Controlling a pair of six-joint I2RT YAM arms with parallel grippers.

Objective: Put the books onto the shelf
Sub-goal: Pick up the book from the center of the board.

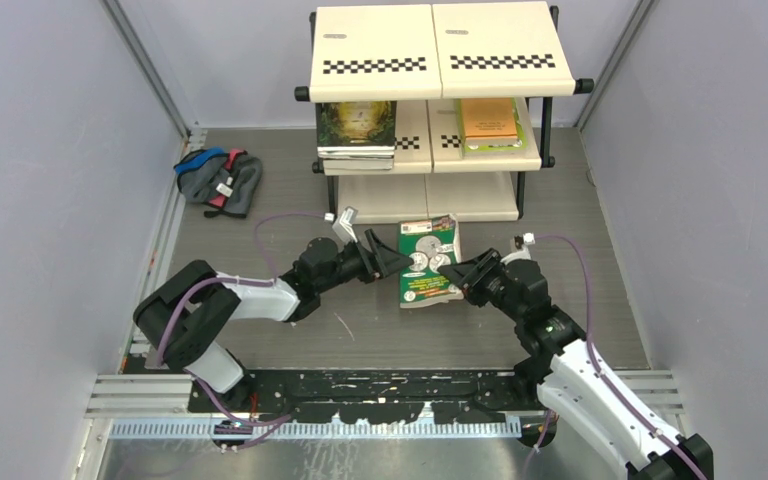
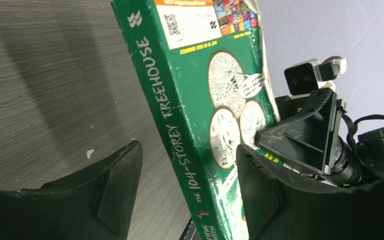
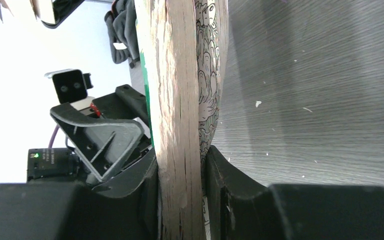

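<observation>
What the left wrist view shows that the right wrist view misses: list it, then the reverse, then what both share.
Left wrist only: the green book's spine, reading The 104-Storey Treehouse, its illustrated cover, and the left pincer open astride that spine.
Right wrist only: the book's brownish page edge clamped in the right pincer, and the grey-blue cloth bundle behind.
Both: the same book, the grey table beneath it, and the opposite arm's pincer beyond it.
</observation>
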